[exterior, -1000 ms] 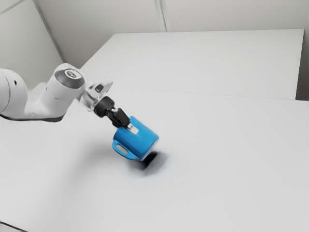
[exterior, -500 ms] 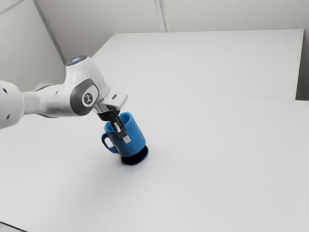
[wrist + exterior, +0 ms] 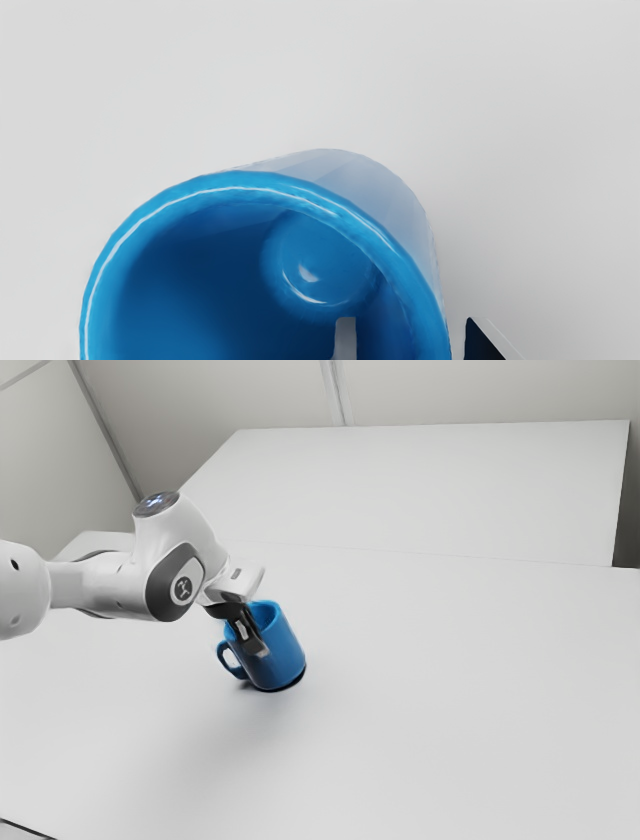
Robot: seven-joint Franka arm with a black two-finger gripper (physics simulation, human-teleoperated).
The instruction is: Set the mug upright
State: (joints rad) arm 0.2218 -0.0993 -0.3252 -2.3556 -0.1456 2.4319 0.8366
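"White table point(image 3: 450, 680) beneath everything, broad and flat. And the arm point(image 3: 110, 585)?"

"In from the exterior view's left, bent low over the mug point(image 3: 282, 658). Mug on the table, by the look of it, mouth up and base down: upright, as asked."

"And the gripper point(image 3: 410, 332)?"

"Open, astride the mug's wall: inner finger point(image 3: 345, 342) inside the mouth, outer finger point(image 3: 484, 346) beyond the wall, a gap at each visible tip. No grip there."

"Just after a release, then, or just ahead of a pinch?"

"Either one, from a standing mug and parted jaws. Same care both ways, probably: first the base, flat on the table all round; next the wrist, free of twist; last the fingertips, in line with the wall and off the rim point(image 3: 240, 181). From a sideways nudge up high, likely a rocking mug, maybe a toppled one."

"And hard to make out?"

"Largest first: the underside, out of sight above a dark band of shadow. Impossible, so, to rule out a slight lean or a sliver of lift. Then part of the mouth, cut off by the wrist view's bottom edge, along with the upper lengths of both fingers. Smallest, the handle point(image 3: 229, 661): soft-edged, toward the exterior view's left."
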